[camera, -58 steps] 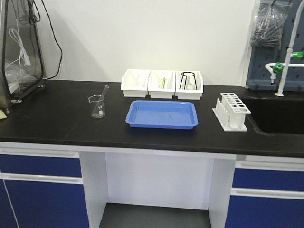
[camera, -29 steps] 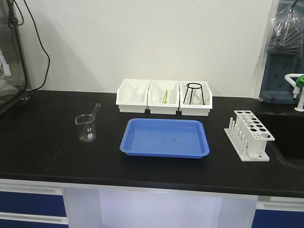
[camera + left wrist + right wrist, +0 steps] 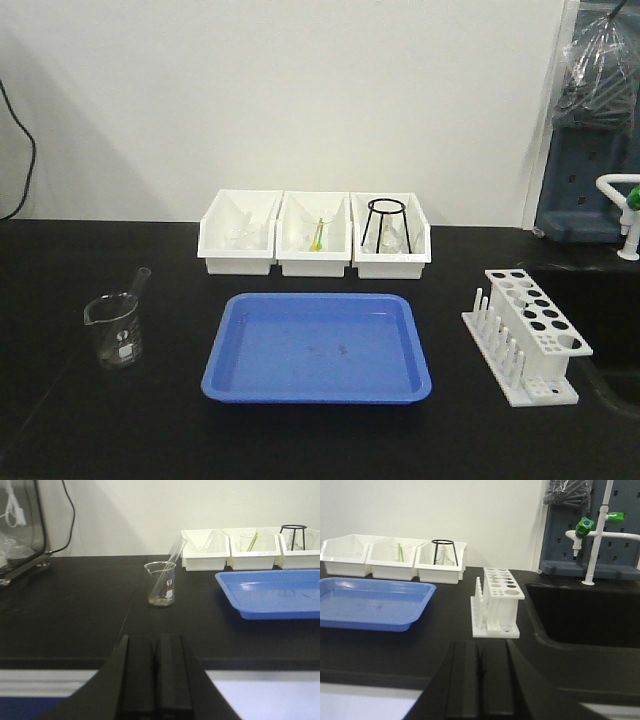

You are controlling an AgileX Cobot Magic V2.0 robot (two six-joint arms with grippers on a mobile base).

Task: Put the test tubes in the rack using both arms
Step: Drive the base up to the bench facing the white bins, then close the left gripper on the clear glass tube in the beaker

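Front view is showing one test tube (image 3: 141, 281) leaning in the beaker (image 3: 115, 332) left of the blue tray (image 3: 316, 348), the rack (image 3: 527, 335) standing right of it on the desk (image 3: 60, 430) | only wrist views are showing pincers: left pincer (image 3: 156, 641) pressed together, facing the beaker | right pincer (image 3: 481, 651) pressed together, facing the rack beside the sink (image 3: 580, 615)

The front view has drawn closer to the desk (image 3: 60, 420). The blue tray (image 3: 316, 346), rack (image 3: 528, 335), beaker (image 3: 115, 330) and white bins (image 3: 314, 235) now look larger and sit lower in frame. The cabinet fronts and the glass case at far left have left the view, and the tap (image 3: 612, 180) is cut by the right edge.
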